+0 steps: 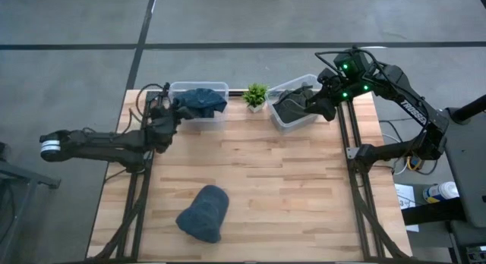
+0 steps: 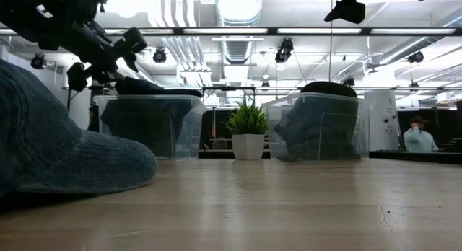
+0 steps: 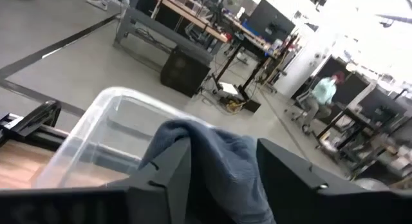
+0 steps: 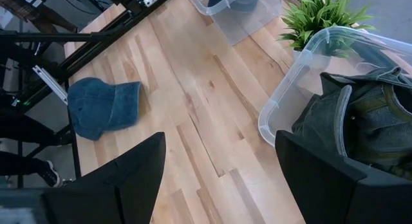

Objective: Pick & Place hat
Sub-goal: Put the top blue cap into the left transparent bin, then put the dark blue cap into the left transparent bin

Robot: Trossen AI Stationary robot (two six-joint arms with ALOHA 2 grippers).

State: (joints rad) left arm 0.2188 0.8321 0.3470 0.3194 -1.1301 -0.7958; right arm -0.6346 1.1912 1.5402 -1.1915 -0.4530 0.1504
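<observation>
One blue denim hat [image 1: 203,102] drapes over the clear plastic bin [image 1: 199,88] rim between my left gripper's [image 1: 168,111] spread fingers, so pulling back carelessly could snag it out onto the bench [image 1: 288,188].

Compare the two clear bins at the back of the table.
The left bin holds a blue hat draped over its rim; the right bin holds dark olive-grey hats. The left bin sits square to the table edge; the right bin is turned at an angle. Both are clear plastic and flank the small plant.
</observation>
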